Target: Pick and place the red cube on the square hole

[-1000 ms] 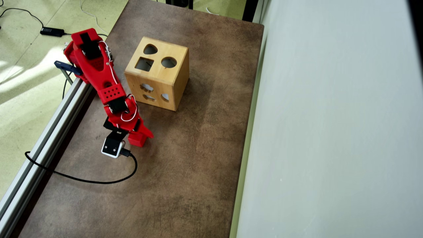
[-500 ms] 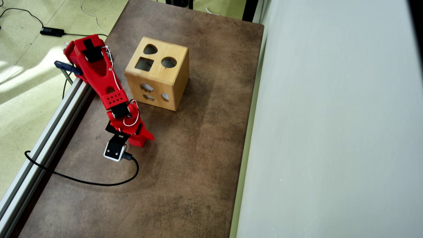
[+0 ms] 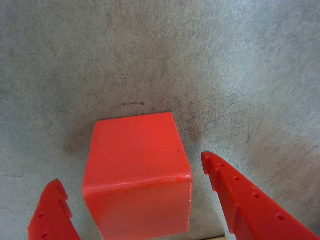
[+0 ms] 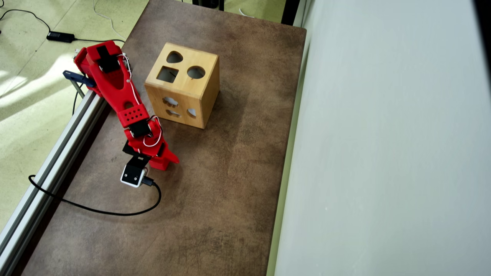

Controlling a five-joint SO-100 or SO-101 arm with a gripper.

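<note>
Gripper (image 3: 132, 200): wrist view, two red fingers enter from 6 o'clock, spread wider than the cube; a gap shows at the right finger (image 3: 240, 200), so no grip on it. Left-finger contact cannot be told.
Red cube (image 3: 137, 175): sits on the table (image 3: 225, 60) between the fingers, low centre of the wrist view, top face lit, one edge toward the camera. In the overhead view only a red corner shows under the gripper (image 4: 161, 164); hard to separate from the arm.
Arm (image 4: 122, 96): reaches from 10 o'clock down toward frame centre-left.
Wooden box (image 4: 182, 86): at about 1 o'clock from the gripper, well apart.
Square hole (image 4: 167, 74): top face, left side, beside the round hole (image 4: 196, 72), below the heart-shaped hole (image 4: 174, 57).
</note>
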